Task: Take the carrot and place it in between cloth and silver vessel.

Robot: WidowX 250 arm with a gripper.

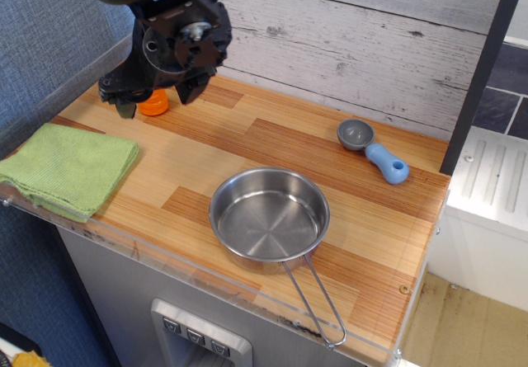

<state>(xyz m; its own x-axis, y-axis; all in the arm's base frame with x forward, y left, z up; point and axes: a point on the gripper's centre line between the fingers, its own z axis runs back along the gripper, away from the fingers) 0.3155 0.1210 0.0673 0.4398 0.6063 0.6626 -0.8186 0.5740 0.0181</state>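
Straddling carrot (153, 104) — gripper (154, 101), jaws apart

Gripper (154, 96), jaws spread, straddles the orange carrot (153, 105) at the back left of the counter (247, 140); green cloth (68, 169) front left, silver vessel (269, 217) centre front.

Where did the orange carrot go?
The carrot is at the back left corner of the wooden counter, just behind the green cloth. It shows between the spread fingers of the black gripper.
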